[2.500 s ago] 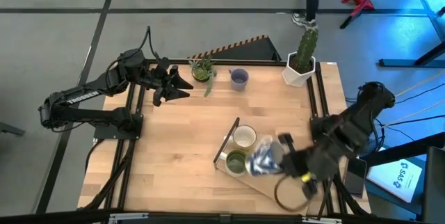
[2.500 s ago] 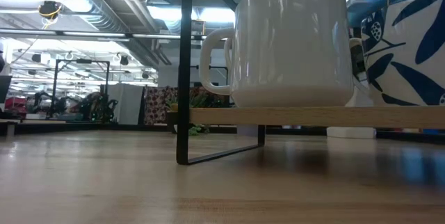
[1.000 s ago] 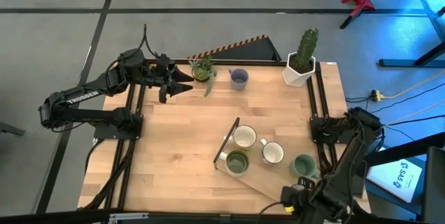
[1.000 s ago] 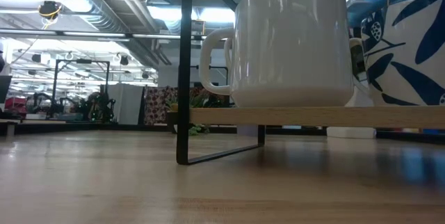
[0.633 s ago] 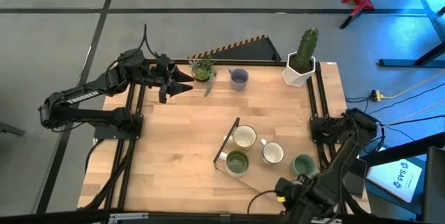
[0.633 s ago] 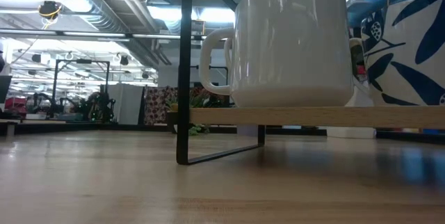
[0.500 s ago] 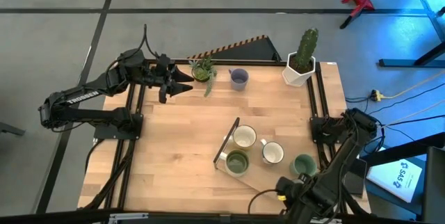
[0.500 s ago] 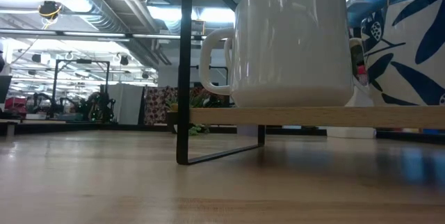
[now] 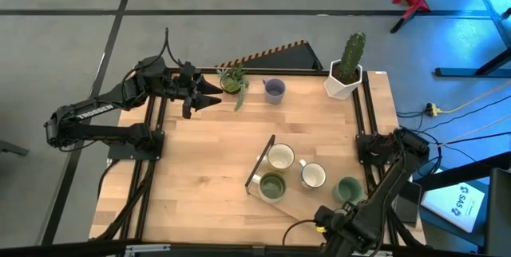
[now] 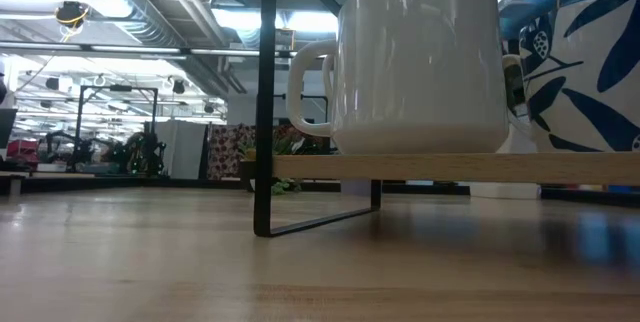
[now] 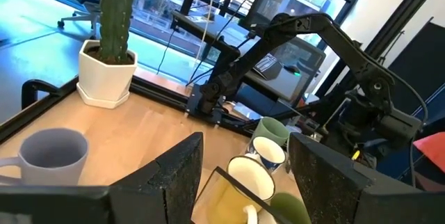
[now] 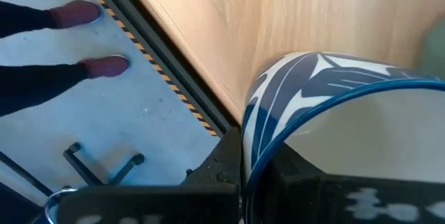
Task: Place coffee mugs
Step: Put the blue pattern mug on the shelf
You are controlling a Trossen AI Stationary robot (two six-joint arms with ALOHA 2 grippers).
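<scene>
My right gripper [image 9: 331, 227] hangs at the table's near edge, toward the right corner, shut on a blue-and-white patterned mug [image 12: 299, 99]. A plain white mug [image 9: 279, 157] [image 10: 420, 62], a patterned white mug [image 9: 313, 175] [image 10: 590, 62] and an olive mug [image 9: 271, 185] stand on a low wooden rack [image 10: 450, 167]. A teal mug [image 9: 349, 189] stands just right of them. The lavender mug [image 9: 274, 89] [image 11: 52, 156] stands on the table by the far edge. My left gripper [image 9: 214, 97] [image 11: 243, 182] waits open at the far left, pointing toward it. My right gripper holds the patterned mug at its rim [image 12: 254, 147]. One dark finger [image 12: 226, 161] stands against the outside of the wall, and a dark part shows inside the cup. The mug's mouth faces the wrist camera. Whether its base rests on anything, I cannot tell.
A white angular pot with a cactus [image 9: 345, 77] [image 11: 104, 78] stands at the far right corner, and a small leafy plant [image 9: 233, 81] by the far edge near my left gripper. The rack's black frame [image 10: 265, 102] rises at its left end. A person's shoes [image 12: 83, 15] show on the floor.
My right arm has swung from above the rack to the table's near edge. In the last second its gripper has crept a little toward the table's left. The mugs on the rack and my left arm have kept still.
</scene>
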